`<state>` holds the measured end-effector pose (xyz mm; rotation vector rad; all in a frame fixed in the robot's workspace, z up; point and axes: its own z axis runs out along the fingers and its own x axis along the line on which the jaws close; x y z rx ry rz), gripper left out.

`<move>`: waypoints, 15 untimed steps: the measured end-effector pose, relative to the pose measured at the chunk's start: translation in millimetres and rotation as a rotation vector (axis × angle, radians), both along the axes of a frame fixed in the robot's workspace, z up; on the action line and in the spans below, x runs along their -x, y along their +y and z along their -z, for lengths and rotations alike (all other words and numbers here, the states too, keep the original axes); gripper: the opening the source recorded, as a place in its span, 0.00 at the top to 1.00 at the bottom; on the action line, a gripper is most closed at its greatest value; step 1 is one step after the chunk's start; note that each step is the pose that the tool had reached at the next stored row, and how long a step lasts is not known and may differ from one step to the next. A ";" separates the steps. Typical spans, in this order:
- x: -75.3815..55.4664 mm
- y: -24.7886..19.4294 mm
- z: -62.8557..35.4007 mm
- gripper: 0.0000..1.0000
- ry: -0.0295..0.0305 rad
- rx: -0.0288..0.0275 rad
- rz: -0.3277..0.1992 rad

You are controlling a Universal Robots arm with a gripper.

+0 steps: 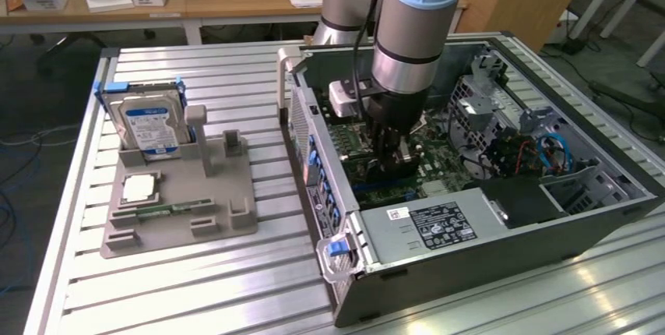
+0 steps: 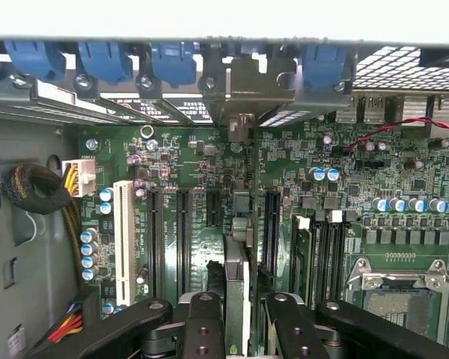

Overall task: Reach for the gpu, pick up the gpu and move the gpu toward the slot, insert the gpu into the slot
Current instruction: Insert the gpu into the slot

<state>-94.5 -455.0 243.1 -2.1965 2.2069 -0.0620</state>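
The gpu (image 2: 238,254) shows edge-on in the wrist view as a thin dark card standing upright over the green motherboard (image 2: 187,172). Its grey metal end bracket (image 2: 247,82) lies against the case's rear slot openings. My gripper (image 2: 243,318) is shut on the card, with one black finger (image 2: 203,321) on each side of it. The card stands in line with a slot between two long black slots (image 2: 183,239); how deep it sits I cannot tell. In the exterior view my gripper (image 1: 390,156) reaches down inside the open computer case (image 1: 582,218).
Outside the case, a grey holder (image 1: 223,218) carries a silver hard drive (image 1: 149,121), a processor chip (image 1: 140,188) and a small green memory stick (image 1: 171,210). A power supply (image 1: 437,226) and coloured cables (image 1: 546,152) crowd the case's near end. Blue latches (image 2: 105,60) line the rear wall.
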 end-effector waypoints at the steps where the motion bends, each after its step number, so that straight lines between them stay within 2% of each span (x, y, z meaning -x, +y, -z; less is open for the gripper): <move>1: 0.0 0.0 0.2 0.74 0.0000 -0.0002 0.000; 15: 0.0 -0.1 2.8 0.74 0.0002 -0.0024 0.000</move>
